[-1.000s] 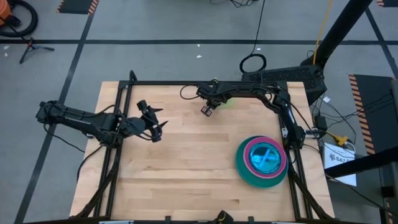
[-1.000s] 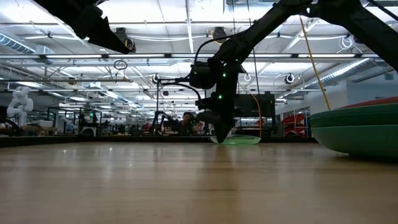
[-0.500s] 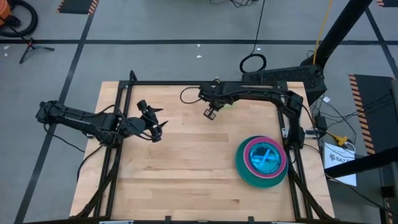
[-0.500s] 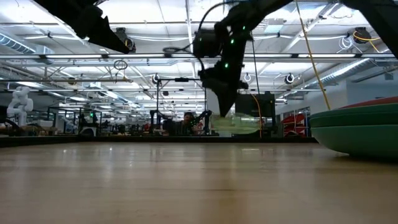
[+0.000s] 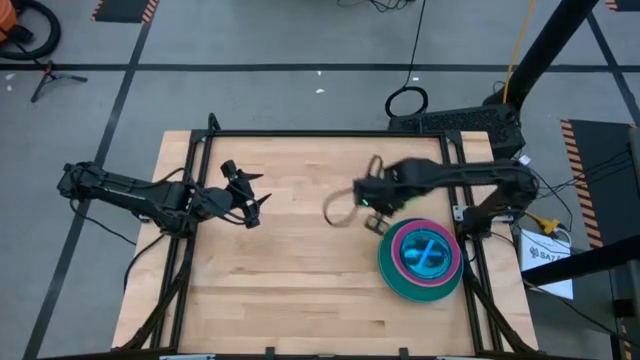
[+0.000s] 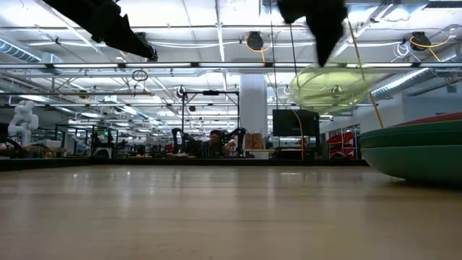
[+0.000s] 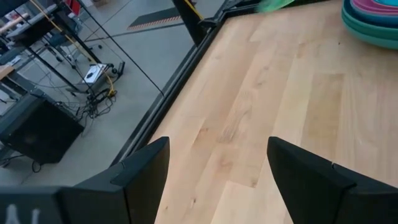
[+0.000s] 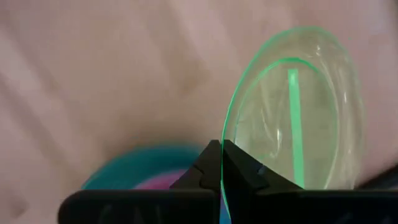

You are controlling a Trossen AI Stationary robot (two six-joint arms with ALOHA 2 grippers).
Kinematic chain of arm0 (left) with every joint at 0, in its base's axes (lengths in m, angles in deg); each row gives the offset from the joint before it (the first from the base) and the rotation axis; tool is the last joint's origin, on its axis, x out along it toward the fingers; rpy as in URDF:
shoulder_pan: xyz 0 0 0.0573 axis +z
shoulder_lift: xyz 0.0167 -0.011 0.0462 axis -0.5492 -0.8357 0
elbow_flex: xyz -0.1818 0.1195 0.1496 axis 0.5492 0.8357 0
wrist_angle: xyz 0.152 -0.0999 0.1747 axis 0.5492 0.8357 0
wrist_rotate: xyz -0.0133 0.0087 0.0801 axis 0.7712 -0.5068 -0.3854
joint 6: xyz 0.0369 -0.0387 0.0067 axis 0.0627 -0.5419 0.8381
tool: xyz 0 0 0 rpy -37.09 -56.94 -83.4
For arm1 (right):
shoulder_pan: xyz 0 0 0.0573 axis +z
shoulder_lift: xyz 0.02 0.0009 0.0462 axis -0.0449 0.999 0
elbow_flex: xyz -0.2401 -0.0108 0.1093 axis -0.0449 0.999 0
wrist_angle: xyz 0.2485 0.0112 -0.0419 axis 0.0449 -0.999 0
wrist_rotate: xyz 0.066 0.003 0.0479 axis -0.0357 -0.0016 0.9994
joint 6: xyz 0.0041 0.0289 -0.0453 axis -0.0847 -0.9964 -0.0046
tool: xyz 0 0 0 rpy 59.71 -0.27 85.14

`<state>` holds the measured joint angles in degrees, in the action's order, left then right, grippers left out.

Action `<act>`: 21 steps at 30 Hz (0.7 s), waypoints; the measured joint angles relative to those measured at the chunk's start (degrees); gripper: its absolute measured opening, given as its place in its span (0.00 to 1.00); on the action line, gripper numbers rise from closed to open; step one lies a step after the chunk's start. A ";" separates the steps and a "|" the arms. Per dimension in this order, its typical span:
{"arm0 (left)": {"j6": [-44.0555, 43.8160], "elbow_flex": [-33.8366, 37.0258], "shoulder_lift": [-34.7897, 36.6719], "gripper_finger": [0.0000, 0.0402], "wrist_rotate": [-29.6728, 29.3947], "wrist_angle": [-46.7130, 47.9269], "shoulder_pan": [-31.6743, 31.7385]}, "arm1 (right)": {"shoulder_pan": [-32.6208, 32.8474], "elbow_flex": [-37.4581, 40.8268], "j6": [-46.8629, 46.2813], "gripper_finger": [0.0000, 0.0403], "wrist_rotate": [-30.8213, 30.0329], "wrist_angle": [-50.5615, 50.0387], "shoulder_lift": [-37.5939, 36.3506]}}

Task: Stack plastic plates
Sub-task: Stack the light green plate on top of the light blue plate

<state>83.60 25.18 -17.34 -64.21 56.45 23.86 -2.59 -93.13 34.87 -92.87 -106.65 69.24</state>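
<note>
My right gripper (image 5: pixel 364 212) is raised over the table's middle right and shut on a clear, lime-tinted plastic plate (image 5: pixel 338 208). In the low view this plate (image 6: pixel 332 87) hangs high above the wood. Just to the near right of it, a stack of plates (image 5: pixel 422 258) rests flat on the table: a wide teal one at the bottom, magenta above it, blue on top. My left gripper (image 5: pixel 250 200) hovers open over the table's left part with nothing between its fingers (image 7: pixel 217 168). My right gripper pinches the lime plate's rim (image 8: pixel 224 134) between its two fingers, one on each face of the plate. The fingers come from above, pointing steeply down. The plate hangs tilted below them (image 6: pixel 326 66), lifted clear of the table.
A black frame rail (image 5: pixel 300 134) runs along the table's far edge and down both sides. Bare wood (image 5: pixel 290 270) lies between the two arms and in front of the stack. The stack's teal edge (image 6: pixel 419 152) shows at the right of the low view.
My right gripper has risen from the table's far edge and swung toward the near right, ending beside the stack. The lime plate, which lay on the wood at the far edge, has come up with it and now hangs clear, tilted.
</note>
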 joint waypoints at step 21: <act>0.14 0.00 0.02 0.69 0.18 -1.87 -0.02 | 30.98 5.03 -40.65 0.03 10.23 -4.28 -3.71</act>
<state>83.74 25.18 -17.33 -64.03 54.57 23.84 28.39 -88.10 -5.78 -82.64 -110.93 65.54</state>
